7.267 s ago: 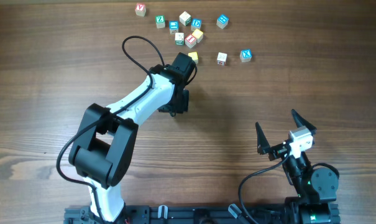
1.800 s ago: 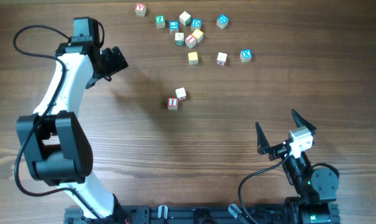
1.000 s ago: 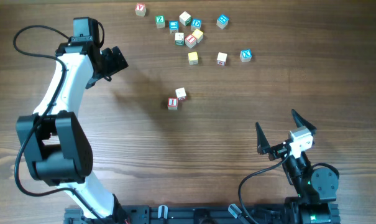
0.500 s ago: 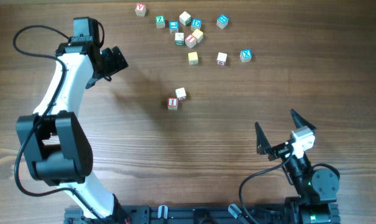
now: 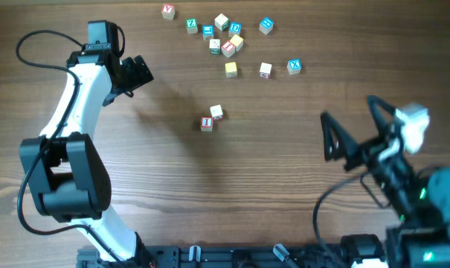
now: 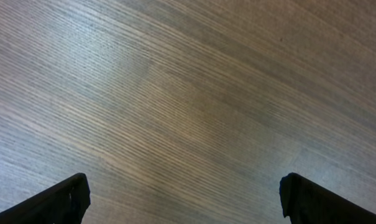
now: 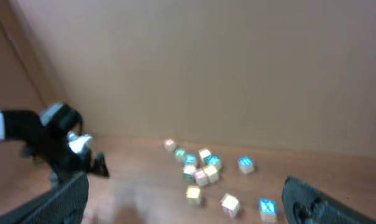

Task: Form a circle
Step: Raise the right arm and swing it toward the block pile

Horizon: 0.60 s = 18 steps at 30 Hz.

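The circle of six tiny wooden letter cubes (image 5: 228, 48), showing red-lettered, yellow, blue-lettered and pale faces, sits packed close at the upper centre of the brown wooden table (image 5: 247, 197). Other loose letter cubes (image 5: 294, 66) lie scattered around it along the top of the frame. Below, near the middle, a red-lettered cube (image 5: 206, 123) and a pale cube (image 5: 216, 112) sit just beside each other. The left gripper (image 5: 140, 72) hangs at upper left, its jaws spread wide over bare wood and holding nothing. The right gripper (image 5: 348, 112) is at the right edge, jaws likewise fully apart and empty, well apart from every cube.
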{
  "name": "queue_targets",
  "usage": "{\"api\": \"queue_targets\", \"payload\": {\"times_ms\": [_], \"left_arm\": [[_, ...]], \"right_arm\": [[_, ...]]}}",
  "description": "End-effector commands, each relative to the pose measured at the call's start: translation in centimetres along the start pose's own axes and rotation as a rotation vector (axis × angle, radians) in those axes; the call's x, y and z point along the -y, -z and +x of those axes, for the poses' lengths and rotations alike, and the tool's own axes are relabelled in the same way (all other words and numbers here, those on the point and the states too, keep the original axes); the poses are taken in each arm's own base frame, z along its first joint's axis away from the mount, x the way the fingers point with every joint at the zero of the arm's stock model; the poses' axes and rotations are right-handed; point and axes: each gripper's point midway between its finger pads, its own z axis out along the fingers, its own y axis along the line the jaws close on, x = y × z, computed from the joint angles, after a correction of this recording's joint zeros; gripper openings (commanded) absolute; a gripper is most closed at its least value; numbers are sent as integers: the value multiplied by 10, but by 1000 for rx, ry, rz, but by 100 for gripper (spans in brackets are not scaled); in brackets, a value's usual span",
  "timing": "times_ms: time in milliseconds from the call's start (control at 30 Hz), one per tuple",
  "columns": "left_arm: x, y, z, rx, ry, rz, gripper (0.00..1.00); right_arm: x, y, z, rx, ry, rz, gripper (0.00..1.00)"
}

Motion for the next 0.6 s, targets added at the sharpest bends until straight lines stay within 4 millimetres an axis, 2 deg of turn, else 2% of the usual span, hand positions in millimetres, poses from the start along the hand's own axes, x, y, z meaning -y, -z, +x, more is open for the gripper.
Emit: {"api": "queue_targets", "payload": {"times_ms": [0,133,300,400,433,567], "left_arm": [[2,9,-7,25,-1,14,100],[2,9,-7,25,-1,14,100],[2,9,-7,25,-1,14,100],[2,9,-7,25,-1,14,100],[2,9,-7,25,-1,14,100],[2,9,-7,25,-1,14,100]], "right_arm": [[-18,-37,-31,-132,-66,-148,100],[-16,-92,-48,-308,-173,-241,100],[-1,-157,-47,-446,-331,-301,100],[11,-197,-23,-502,-375,-305,100],[14,-212,-3,-536,-392,-304,100],[27,-250,63,-652,-405,-219,100]]}}
